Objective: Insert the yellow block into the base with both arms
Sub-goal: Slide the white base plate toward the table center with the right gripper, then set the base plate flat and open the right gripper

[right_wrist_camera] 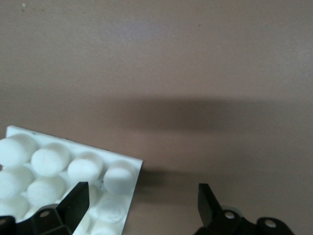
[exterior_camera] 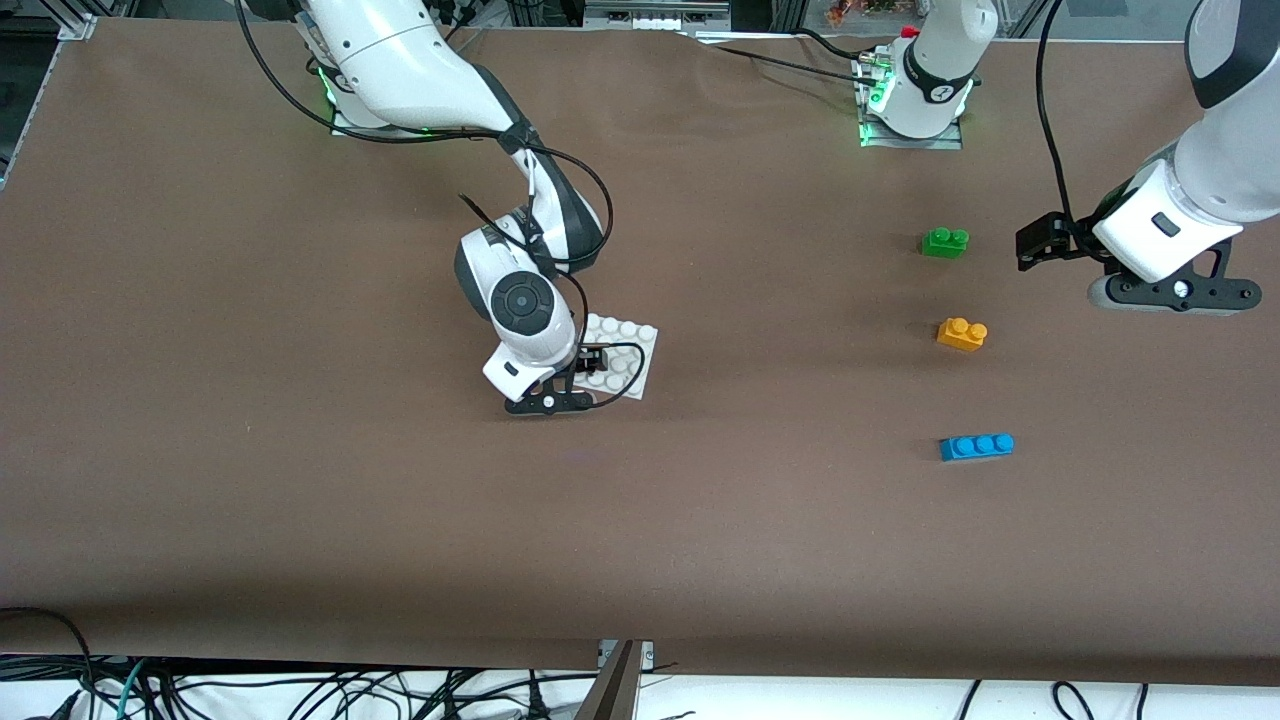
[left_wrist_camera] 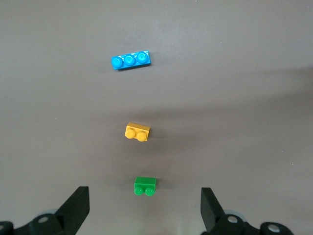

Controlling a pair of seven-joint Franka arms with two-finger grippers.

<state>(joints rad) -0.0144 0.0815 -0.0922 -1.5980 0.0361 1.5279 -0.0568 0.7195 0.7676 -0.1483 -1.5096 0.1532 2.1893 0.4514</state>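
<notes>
The yellow block (exterior_camera: 962,333) lies on the brown table toward the left arm's end, between a green brick and a blue brick; it also shows in the left wrist view (left_wrist_camera: 138,131). The white studded base (exterior_camera: 625,355) lies flat near the middle of the table and also shows in the right wrist view (right_wrist_camera: 58,176). My right gripper (exterior_camera: 550,400) is low over the base's edge, open and empty (right_wrist_camera: 142,205), one finger over a corner stud, the other over bare table. My left gripper (exterior_camera: 1170,292) is open and empty (left_wrist_camera: 145,208), up over the table beside the bricks.
A green two-stud brick (exterior_camera: 944,242) lies farther from the front camera than the yellow block, and shows between my left fingers' line of sight (left_wrist_camera: 145,185). A blue three-stud brick (exterior_camera: 976,446) lies nearer (left_wrist_camera: 130,59). Cables hang along the table's front edge.
</notes>
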